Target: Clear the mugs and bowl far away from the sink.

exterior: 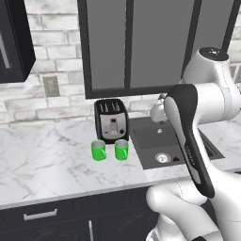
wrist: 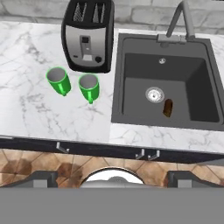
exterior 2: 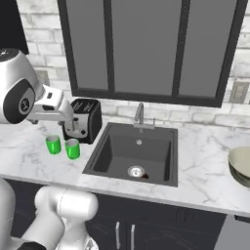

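Two mugs on the white tabletop (exterior: pixel 47 160), bright green, grey inside. Stand upright in a row, near each other but not touching: left mug (exterior: pixel 98 150) and right mug (exterior: pixel 121 150). Sit just in front of a black and silver toaster (exterior: pixel 112 121), with a small gap to it. Right mug just beside the sink (exterior: pixel 160 141), left mug a bit more away from it.

Seen from the right base view: left mug (exterior 2: pixel 53 144), right mug (exterior 2: pixel 72 149), toaster (exterior 2: pixel 85 119) behind them, sink (exterior 2: pixel 136 151) in the middle. Bowl (exterior 2: pixel 241 166) far over on the other side of the sink, on the tabletop, cut off by the edge of the view. Pale inside, darker outside. Well apart from the mugs.

Dark grey sink, set down into the tabletop. Round silver drain (wrist: pixel 154 94) at the bottom, a small brown thing (wrist: pixel 167 108) just beside it. Cannot tell what that is. Chrome tap (exterior 2: pixel 140 114) at the back rim.

Pincer (wrist: pixel 112 181) wide open, with nothing between its fingers. Hangs high over the front edge of the tabletop, well apart from mugs and bowl. Looks down on left mug (wrist: pixel 59 80), right mug (wrist: pixel 89 86), toaster (wrist: pixel 87 37) and sink (wrist: pixel 166 83). Both mug handles point to the front edge.
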You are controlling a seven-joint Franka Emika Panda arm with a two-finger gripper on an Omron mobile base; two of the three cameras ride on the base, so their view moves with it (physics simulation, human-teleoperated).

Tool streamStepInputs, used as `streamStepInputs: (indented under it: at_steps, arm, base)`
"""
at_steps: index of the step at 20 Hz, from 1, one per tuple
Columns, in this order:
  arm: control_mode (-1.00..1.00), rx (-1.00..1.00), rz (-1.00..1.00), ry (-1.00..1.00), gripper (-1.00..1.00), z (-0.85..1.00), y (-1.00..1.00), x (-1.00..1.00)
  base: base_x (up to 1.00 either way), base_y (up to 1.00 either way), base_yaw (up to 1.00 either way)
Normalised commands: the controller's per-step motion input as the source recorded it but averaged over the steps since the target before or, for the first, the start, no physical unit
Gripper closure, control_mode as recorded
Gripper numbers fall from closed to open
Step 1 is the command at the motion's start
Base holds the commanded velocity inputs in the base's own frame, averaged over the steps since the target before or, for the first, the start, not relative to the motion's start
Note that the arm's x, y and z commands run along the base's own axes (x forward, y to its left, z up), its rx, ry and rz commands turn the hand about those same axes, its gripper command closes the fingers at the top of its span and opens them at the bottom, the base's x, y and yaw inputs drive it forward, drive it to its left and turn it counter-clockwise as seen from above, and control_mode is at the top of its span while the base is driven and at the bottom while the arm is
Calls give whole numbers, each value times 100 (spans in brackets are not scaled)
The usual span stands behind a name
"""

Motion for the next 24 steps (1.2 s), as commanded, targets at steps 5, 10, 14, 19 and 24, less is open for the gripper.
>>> streamStepInputs:
  at_steps: [5, 10, 14, 19, 24]
  arm:
    - [100, 0, 0, 0, -100, 0, 0, 0]
    - [100, 0, 0, 0, -100, 0, 0, 0]
    - [100, 0, 0, 0, -100, 0, 0, 0]
    - [100, 0, 0, 0, -100, 0, 0, 0]
    - [100, 0, 0, 0, -100, 0, 0, 0]
  base:
    - [19, 23, 0]
    - [23, 31, 5]
    - [13, 2, 19]
    - [9, -7, 18]
    - [12, -4, 17]
